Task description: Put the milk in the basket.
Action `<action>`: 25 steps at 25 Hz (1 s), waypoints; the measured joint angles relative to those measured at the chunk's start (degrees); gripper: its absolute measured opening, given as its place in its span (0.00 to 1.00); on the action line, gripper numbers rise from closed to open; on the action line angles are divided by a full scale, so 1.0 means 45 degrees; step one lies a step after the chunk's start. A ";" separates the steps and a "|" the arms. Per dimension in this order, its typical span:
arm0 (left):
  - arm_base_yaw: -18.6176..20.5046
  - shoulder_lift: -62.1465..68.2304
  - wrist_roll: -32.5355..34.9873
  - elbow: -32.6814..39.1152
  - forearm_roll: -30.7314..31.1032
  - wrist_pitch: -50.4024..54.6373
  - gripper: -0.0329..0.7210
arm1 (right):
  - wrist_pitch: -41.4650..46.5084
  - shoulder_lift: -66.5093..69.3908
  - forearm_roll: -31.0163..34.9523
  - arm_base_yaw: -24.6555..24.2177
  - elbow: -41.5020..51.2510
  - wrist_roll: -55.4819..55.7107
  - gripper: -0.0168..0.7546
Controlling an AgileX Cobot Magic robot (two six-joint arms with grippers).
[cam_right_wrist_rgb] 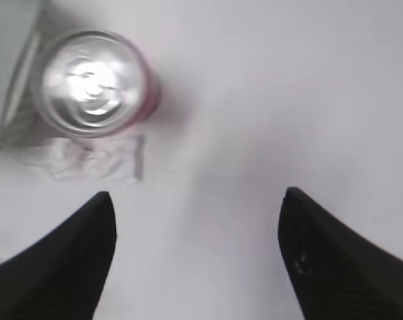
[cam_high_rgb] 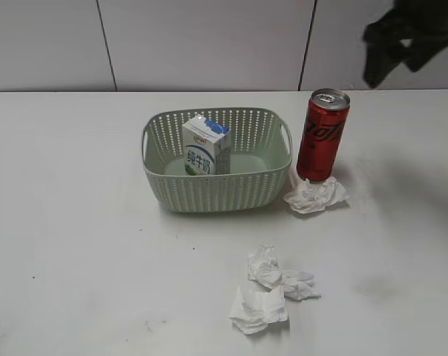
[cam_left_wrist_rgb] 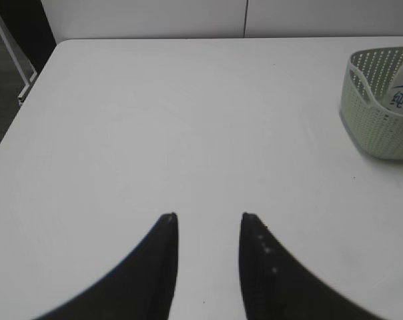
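The milk carton (cam_high_rgb: 206, 146) is seen upright inside the sage-green basket (cam_high_rgb: 216, 191), centre frame. It is judged light, stiff and crushable, best gripped across its flat sides. The right pincer (cam_right_wrist_rgb: 198, 200) is spread wide and empty; the left pincer (cam_left_wrist_rgb: 208, 220) is parted narrowly, empty. The carton's base is hidden by the basket wall.

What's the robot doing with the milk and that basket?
Right now it isn't holding anything. The milk carton already stands inside the green basket. The right gripper is open, up above the table near the red soda can. The left gripper waits off to the side, open and empty. Some crumpled tissues lie on the table.
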 joint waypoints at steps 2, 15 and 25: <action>0.0000 0.0000 0.0000 0.0000 0.0000 0.0000 0.35 | 0.0293 -0.0338 -0.0080 -0.1040 0.0031 0.0721 0.78; 0.0000 0.0000 0.0000 0.0000 0.0000 0.0000 0.35 | 0.0410 -0.4843 0.0237 -0.3922 0.5208 0.1721 0.78; 0.0000 0.0000 0.0000 0.0000 0.0000 0.0000 0.35 | -0.1389 -1.1392 0.0444 -0.3922 1.2488 0.1757 0.78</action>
